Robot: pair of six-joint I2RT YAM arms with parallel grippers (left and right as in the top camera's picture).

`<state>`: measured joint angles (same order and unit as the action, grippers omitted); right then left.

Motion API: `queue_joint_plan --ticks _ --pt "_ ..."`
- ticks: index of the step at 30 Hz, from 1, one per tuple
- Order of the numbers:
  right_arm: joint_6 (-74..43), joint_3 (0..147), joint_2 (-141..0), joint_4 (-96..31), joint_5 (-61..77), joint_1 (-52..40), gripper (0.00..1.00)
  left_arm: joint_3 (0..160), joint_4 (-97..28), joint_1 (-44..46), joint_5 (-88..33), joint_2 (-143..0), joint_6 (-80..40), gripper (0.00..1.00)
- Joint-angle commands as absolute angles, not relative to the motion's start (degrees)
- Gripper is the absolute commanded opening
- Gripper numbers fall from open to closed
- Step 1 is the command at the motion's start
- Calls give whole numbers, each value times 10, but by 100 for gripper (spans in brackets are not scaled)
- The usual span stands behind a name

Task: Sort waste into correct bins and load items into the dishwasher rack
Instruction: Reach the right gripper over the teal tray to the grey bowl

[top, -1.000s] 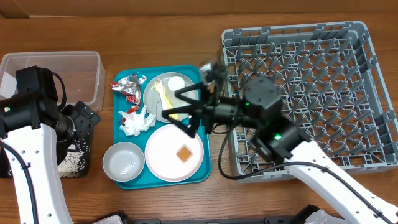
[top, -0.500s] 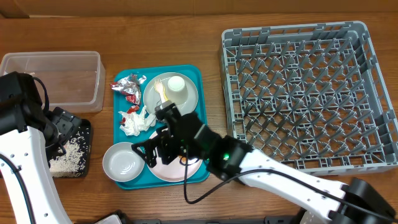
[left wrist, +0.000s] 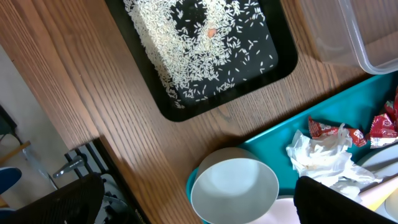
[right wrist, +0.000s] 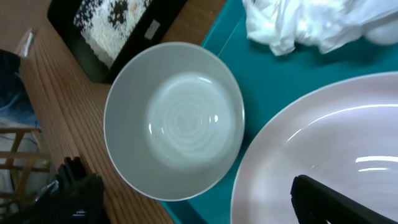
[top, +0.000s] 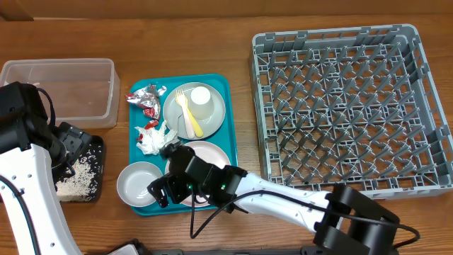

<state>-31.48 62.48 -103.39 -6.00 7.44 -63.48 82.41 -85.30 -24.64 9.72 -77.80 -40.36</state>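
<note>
The black tray (left wrist: 186, 109) holds scattered rice grains (left wrist: 193, 56), near the white bowl (left wrist: 234, 190) on the teal tray (left wrist: 336, 116).

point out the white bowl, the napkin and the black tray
white bowl (right wrist: 174, 121), right wrist view, inner bottom
crumpled napkin (left wrist: 320, 158), left wrist view, its folds
black tray (left wrist: 173, 109), left wrist view, bare corner rim

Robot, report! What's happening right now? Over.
Left tool open, right tool open, both empty. Right tool hovers over white bowl, pink plate. Nothing blocking the bowl.

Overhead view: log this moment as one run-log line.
right gripper: open above round white bowl's rim | left gripper: open by black rectangular tray
</note>
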Motion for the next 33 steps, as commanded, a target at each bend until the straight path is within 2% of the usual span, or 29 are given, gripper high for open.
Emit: queue_joint_plan --ticks 1,9,14,20,25,29,33 --pt "-315 650 -1041 -65 67 -636 100 822 -851 -248 109 -776 -412 100" --pt "-300 657 -1062 -62 77 -650 100 822 -852 -248 109 -776 -412 100" --pt "-300 674 -1090 -67 77 -655 92 822 -855 -248 105 -776 -412 100" --pt "-296 716 -1129 -107 74 -655 89 822 -855 -248 105 -776 -412 100" --pt "-291 731 -1131 -117 55 -655 77 822 -855 -248 105 -776 -412 100" --pt "-291 731 -1133 -120 56 -655 61 822 -855 -248 105 -776 -412 100" --pt "-293 731 -1144 -120 65 -655 54 822 -855 -248 105 -776 -412 100"
